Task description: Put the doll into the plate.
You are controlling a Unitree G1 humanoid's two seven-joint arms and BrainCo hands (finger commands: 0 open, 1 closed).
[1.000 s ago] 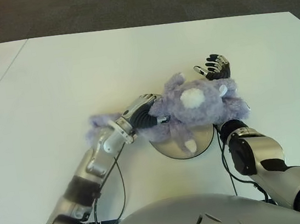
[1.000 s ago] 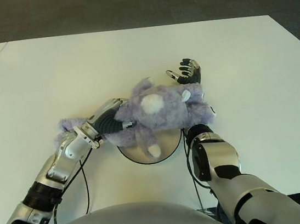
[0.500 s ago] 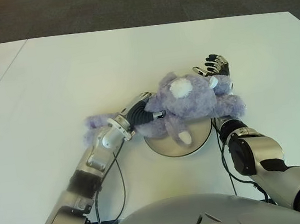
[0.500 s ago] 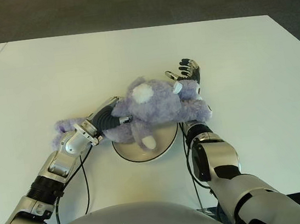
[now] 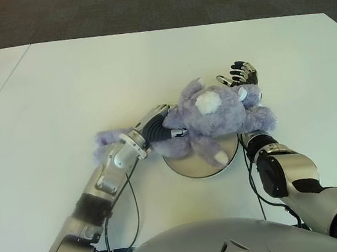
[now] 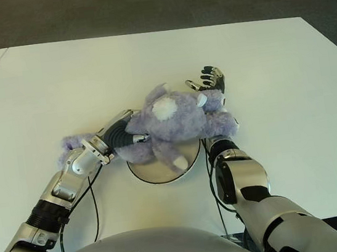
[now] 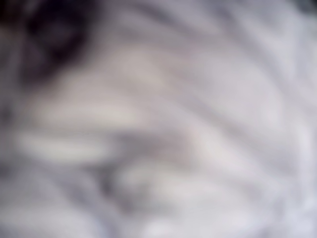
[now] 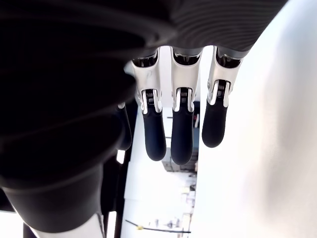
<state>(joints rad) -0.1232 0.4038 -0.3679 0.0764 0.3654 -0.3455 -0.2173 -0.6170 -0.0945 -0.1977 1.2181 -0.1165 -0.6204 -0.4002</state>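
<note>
The doll [image 5: 216, 113] is a fluffy purple plush with white patches; it sits over the far part of the round pale plate [image 5: 189, 165], one leg draped across the plate. My left hand [image 5: 159, 127] is buried in the doll's left side and shut on it; one furry limb [image 5: 105, 143] trails back under my forearm. Purple fur [image 7: 158, 119] fills the left wrist view. My right hand [image 5: 239, 74] shows just beyond the doll's right side, with its fingers [image 8: 181, 134] half curled and holding nothing.
The white table [image 5: 88, 80] stretches wide on all sides of the plate. Dark carpet floor [image 5: 171, 1] lies beyond the table's far edge. A seam [image 5: 1, 86] runs across the table at the far left.
The doll swung up and left with my left hand, then settled back slightly right over the plate, its leg shifting across the plate. My right hand stayed put.
</note>
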